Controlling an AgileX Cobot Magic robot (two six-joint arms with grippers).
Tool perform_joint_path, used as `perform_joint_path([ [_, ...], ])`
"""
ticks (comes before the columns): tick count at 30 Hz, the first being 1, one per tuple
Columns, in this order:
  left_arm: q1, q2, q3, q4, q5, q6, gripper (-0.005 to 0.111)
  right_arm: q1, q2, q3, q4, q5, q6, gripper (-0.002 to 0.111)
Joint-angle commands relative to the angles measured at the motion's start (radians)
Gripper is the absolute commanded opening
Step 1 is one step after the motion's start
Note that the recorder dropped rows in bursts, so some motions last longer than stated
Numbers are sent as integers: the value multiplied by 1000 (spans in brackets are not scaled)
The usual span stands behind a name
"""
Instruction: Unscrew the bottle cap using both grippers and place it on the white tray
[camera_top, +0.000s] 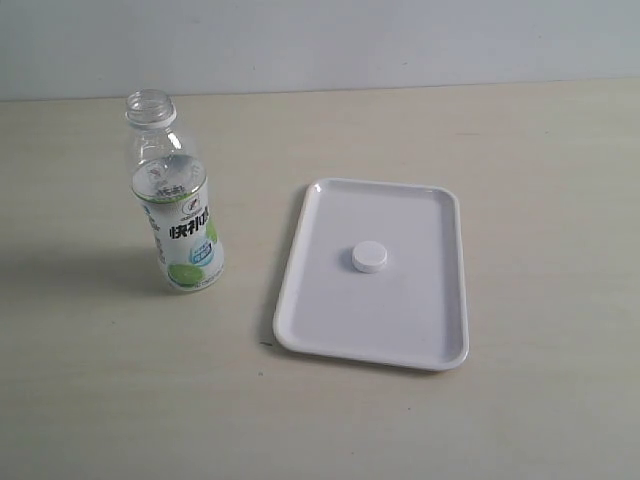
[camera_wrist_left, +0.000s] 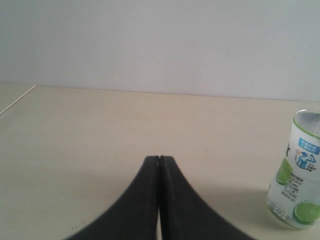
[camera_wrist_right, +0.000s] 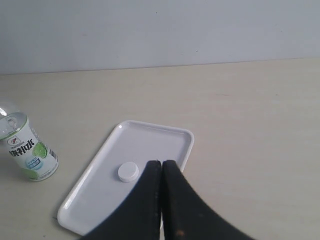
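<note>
The bottle (camera_top: 175, 205) stands upright on the table at the left, its neck open with no cap on it. The small white bottle cap (camera_top: 369, 257) lies near the middle of the white tray (camera_top: 300, 240), to the bottle's right. Neither arm shows in the exterior view. In the left wrist view my left gripper (camera_wrist_left: 159, 158) is shut and empty, with the bottle (camera_wrist_left: 297, 195) off to one side of it. My right gripper (camera_wrist_right: 161, 162) is shut and empty, held high above the table, well back from the tray (camera_wrist_right: 165, 137); the bottle (camera_wrist_right: 27, 150) stands further off.
The pale wooden table (camera_top: 540, 150) spreads all round the bottle and tray. A plain light wall (camera_top: 320, 40) runs along its far edge. No other objects show.
</note>
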Motion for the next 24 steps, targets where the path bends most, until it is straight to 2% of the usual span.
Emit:
perform_joint_path([
  [1, -3, 7, -1, 4, 8, 2, 0, -1, -5, 4, -5, -12, 3, 0],
  [16, -3, 7, -1, 4, 8, 2, 0, -1, -5, 4, -5, -12, 3, 0],
  [20, -3, 7, -1, 4, 11, 2, 0, -7, -103, 10, -65, -12, -76, 0],
  [22, -3, 7, -1, 4, 11, 4, 0, -57, -144, 38, -84, -47, -76, 0],
  [24, -3, 7, -1, 4, 11, 4, 0, -158, -196, 112, -124, -137, -76, 0],
])
